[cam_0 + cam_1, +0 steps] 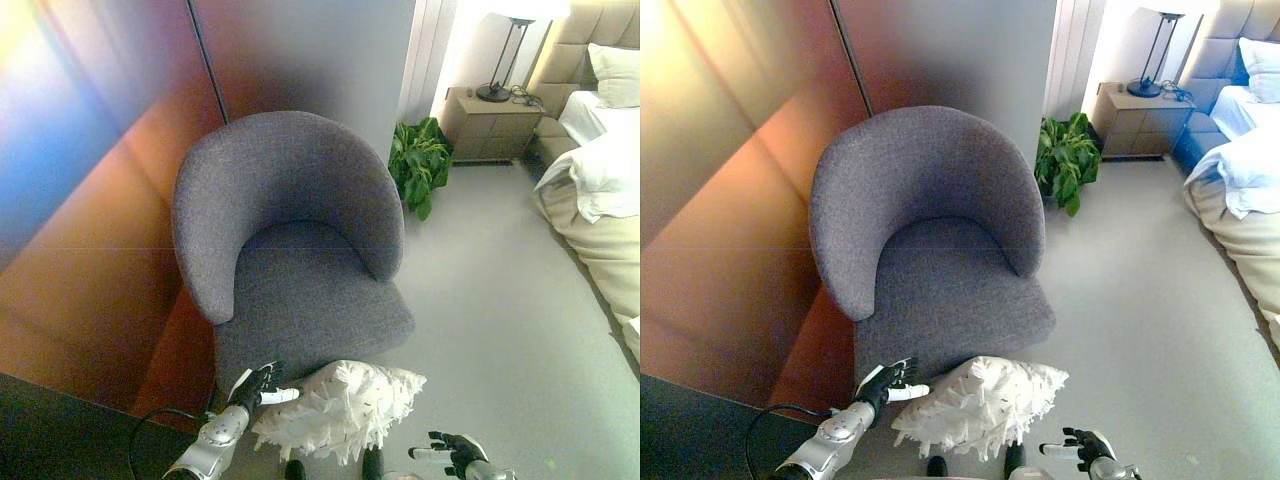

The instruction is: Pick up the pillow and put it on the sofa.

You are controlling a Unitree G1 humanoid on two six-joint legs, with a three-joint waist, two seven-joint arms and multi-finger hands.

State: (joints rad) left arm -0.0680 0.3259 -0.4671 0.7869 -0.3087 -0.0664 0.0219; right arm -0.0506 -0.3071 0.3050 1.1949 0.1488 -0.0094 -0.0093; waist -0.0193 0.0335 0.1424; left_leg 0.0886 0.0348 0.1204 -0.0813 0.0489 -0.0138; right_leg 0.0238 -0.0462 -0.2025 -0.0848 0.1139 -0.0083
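White fringed pillow point(340, 408) lies on the floor point(500, 330) nearest the camera, between both hands, just in front of the sofa point(290, 250) seat edge. Long axis runs left-right, its narrower end pointing right. Left hand point(258, 384) just left of the pillow, fingers relaxed and spread, a white tip touching or almost touching the fringe; holding nothing. Right hand point(452, 452) to the pillow's lower right, apart from it, fingers loosely open, empty. Beyond the hands: grey tub sofa, seat bare. Farther right: potted plant point(418, 162), nightstand point(487, 122) with lamp point(508, 55), bed point(600, 190). Left eye view shows more of the bed's headboard.
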